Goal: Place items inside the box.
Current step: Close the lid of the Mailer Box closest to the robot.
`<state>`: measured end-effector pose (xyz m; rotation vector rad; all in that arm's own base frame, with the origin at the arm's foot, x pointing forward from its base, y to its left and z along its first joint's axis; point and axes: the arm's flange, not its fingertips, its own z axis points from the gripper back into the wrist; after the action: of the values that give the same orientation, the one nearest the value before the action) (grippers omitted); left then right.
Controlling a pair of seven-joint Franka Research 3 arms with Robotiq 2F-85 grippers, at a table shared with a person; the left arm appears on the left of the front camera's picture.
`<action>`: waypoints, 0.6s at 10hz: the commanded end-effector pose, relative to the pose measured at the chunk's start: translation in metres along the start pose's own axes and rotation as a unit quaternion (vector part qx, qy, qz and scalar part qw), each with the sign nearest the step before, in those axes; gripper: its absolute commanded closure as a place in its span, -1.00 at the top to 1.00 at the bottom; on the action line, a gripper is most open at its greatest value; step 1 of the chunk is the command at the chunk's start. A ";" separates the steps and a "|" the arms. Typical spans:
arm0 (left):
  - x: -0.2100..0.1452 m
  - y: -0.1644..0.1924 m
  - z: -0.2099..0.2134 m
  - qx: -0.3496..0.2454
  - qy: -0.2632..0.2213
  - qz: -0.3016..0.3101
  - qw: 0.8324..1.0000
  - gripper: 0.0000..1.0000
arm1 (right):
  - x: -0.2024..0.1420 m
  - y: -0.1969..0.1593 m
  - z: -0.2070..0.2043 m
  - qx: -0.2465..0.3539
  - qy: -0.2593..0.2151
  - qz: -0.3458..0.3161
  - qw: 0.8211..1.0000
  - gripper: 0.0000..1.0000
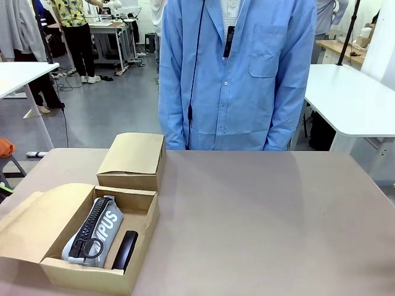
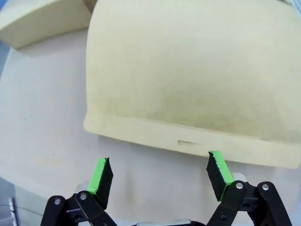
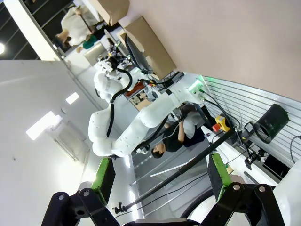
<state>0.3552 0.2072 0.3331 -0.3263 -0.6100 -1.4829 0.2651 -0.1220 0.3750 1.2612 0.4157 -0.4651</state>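
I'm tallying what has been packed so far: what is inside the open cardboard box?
Inside the open cardboard box lie a grey "CAMPUS" pencil case and, beside it, a black stapler. Anything beneath the case or behind the near wall is hidden.

Grey pencil case [image 1: 92,231], stapler [image 1: 124,250] inside box [image 1: 141,217].

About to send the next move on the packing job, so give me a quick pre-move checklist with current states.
1. Open box flaps clear of its opening: ok.
2. Grey pencil case lying inside the box: ok.
3. Black stapler inside, beside the case: ok.
4. Left gripper open and holding nothing, hanging just off a cardboard flap: ok.
5. Right gripper open and holding nothing, aimed away from the table: ok.
6. Next item ready on the table or with the person: cannot tell.
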 end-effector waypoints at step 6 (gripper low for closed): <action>-0.022 0.013 -0.027 -0.022 0.038 0.027 0.999 1.00 | -0.002 0.004 0.001 0.013 -0.001 0.007 1.000 1.00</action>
<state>0.3680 0.2050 0.2981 -0.3347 -0.5136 -1.4750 0.2651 -0.1220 0.3751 1.2612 0.4157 -0.4651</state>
